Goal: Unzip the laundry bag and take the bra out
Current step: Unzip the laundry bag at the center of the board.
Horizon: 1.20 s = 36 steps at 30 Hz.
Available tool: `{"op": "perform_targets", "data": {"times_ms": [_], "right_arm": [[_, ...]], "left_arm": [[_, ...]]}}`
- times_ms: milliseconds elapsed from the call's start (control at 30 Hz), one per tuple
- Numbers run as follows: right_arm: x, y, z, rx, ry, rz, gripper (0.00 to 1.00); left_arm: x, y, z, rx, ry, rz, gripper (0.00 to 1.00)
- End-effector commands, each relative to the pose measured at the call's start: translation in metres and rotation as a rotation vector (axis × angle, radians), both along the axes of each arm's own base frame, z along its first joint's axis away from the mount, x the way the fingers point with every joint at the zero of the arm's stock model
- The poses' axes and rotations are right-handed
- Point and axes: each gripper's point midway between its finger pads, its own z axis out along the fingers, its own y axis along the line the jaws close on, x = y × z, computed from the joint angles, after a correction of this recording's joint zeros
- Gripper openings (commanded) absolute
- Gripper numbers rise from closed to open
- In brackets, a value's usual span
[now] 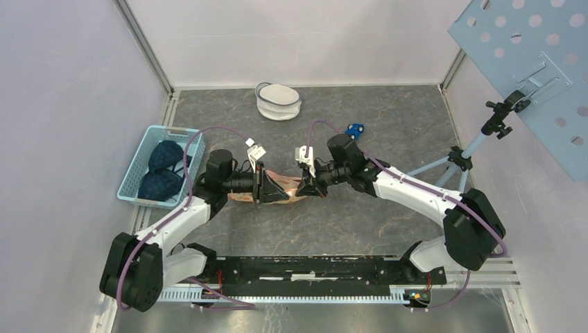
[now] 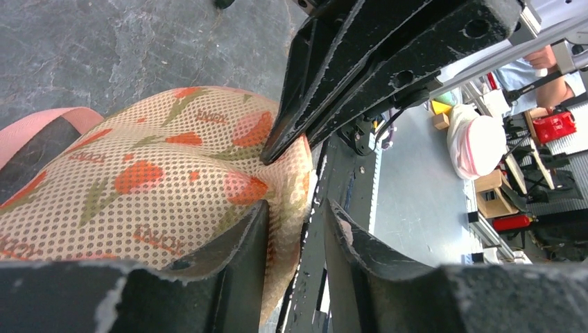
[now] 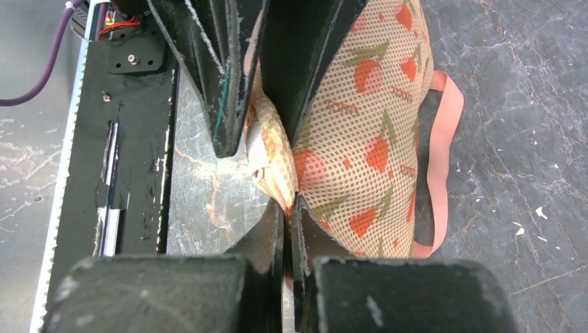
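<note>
Mostly, the laundry bag [image 1: 286,189] is covered from above. It is held up above the table [image 1: 333,229] near the middle, between the two wrists, and only a strip of its pale, flowered mesh shows there. The mesh is too dense to show its contents, so the bra cannot be made out. The zip and its puller cannot be found in any view either. A pink strap [image 3: 438,139] loops out along one side of the bag, but what it belongs to is unclear.

The right gripper [image 3: 286,205] has its fingers [image 3: 260,243] pressed together on a bunched fold at the bag's edge. The fabric vanishes between the tips.

The left gripper [image 2: 295,208] has its fingers [image 2: 236,263] apart. The bag's edge hangs in the gap, against one finger and apart from the other, with the dark rail showing through on that side. Both wrist views are cut off by the opposite arm's black fingers crossing the top of the frame.

A short word in orange capitals repeats across the mesh among the orange flowers and green leaves. It sits at odd angles and cannot be read with any certainty.

To the left, a light blue basket [image 1: 132,182] holds dark blue padded garments [image 1: 161,170]. A white mesh pod [image 1: 279,100] stands at the far side, and a small blue object [image 1: 356,130] of unclear kind lies near the right arm.
</note>
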Motion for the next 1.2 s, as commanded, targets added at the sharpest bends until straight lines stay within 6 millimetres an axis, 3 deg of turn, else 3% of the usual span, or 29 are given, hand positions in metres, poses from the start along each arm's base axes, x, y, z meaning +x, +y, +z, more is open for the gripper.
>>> {"op": "perform_targets", "data": {"times_ms": [0,67,233,433,467,533,600,900,1167], "right_arm": [[0.006,0.005,0.027,0.072,-0.083,0.015,0.00],[0.005,0.005,0.026,0.074,-0.081,0.020,0.00],[0.003,0.004,0.025,0.072,-0.080,0.025,0.00],[0.001,0.007,0.024,0.084,-0.068,0.039,0.00],[-0.001,0.008,0.026,0.098,-0.073,0.051,0.08],[-0.006,0.011,0.030,0.120,-0.096,0.073,0.26],[-0.011,0.015,0.030,0.116,-0.116,0.104,0.30],[-0.020,0.015,0.015,0.060,-0.190,0.168,0.30],[-0.019,0.023,0.017,0.079,-0.190,0.161,0.20]], "left_arm": [[-0.002,0.005,0.000,-0.004,-0.010,-0.003,0.39],[0.000,0.006,-0.002,-0.004,-0.007,0.014,0.32],[0.000,0.006,-0.003,-0.011,0.003,0.012,0.31],[-0.002,0.005,0.001,-0.037,0.000,-0.004,0.06],[-0.002,0.004,0.003,-0.045,0.003,-0.006,0.03],[-0.002,0.003,0.006,-0.062,0.015,-0.009,0.02],[-0.002,0.001,0.009,-0.080,0.029,-0.021,0.02],[-0.003,-0.001,0.015,-0.107,0.051,-0.035,0.02],[0.000,-0.003,0.020,-0.142,0.081,-0.020,0.02]]}}
